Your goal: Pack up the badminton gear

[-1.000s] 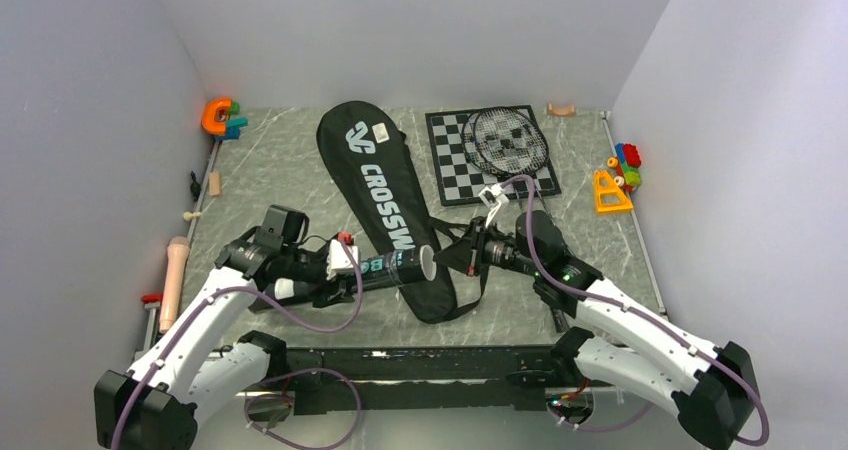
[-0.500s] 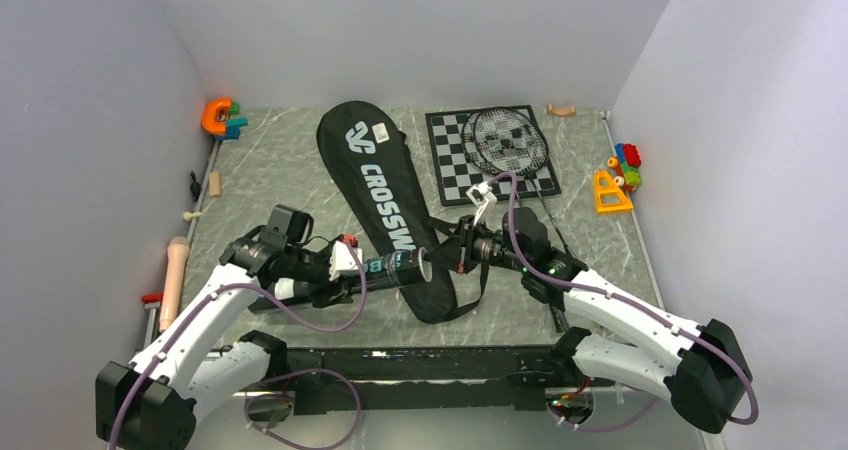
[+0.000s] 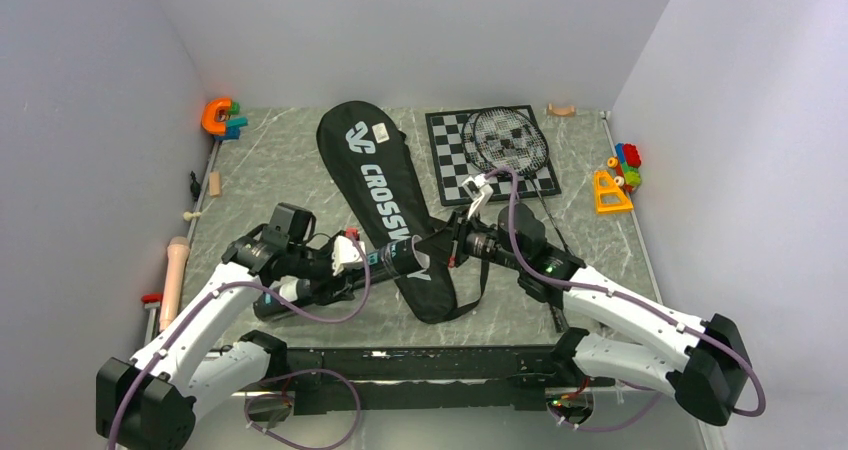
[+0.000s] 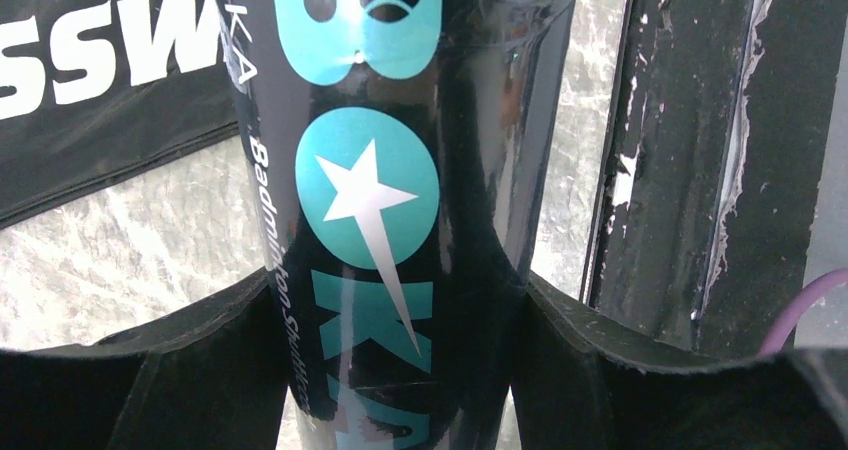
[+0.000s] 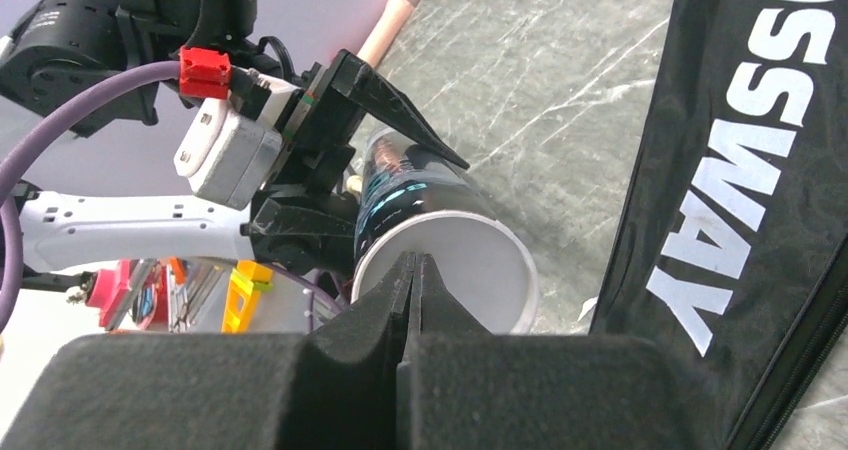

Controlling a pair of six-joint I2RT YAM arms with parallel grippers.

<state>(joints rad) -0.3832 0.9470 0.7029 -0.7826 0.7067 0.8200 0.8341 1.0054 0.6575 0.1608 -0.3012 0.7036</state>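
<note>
Left hand (image 3: pixel 352 261) pinches the dark tube (image 3: pixel 395 258) about mid-length, fingers spread wide, one on each side of the barrel. The left wrist view shows both pads pressed against the glossy black wall, with teal "BOKA" lettering and a star logo running between them (image 4: pixel 400 300). The tube (image 4: pixel 380 170) lies roughly crosswise and passes over the narrow lower end of the black "CROSSWAY" bag (image 3: pixel 375 180). Its open end points toward the right arm. Right hand (image 3: pixel 440 252) has its fingers pressed together with nothing between them. Its tips (image 5: pixel 412 270) sit at the tube's open, white-lined mouth. They look to be reaching into the mouth, though the angle does not settle contact. The bag (image 5: pixel 760 170) lies flat and diagonal on the grey marbled counter (image 3: pixel 280 170), wide end toward the back wall and logo side up. One racket rests with its strung head (image 3: pixel 510 140) on the chessboard (image 3: pixel 452 175) at back right, its shaft running down toward the right arm. An orange and teal toy (image 3: pixel 220 117) sits at the back left corner, and a yellow triangle toy (image 3: pixel 610 192) lies by the right wall.
</note>
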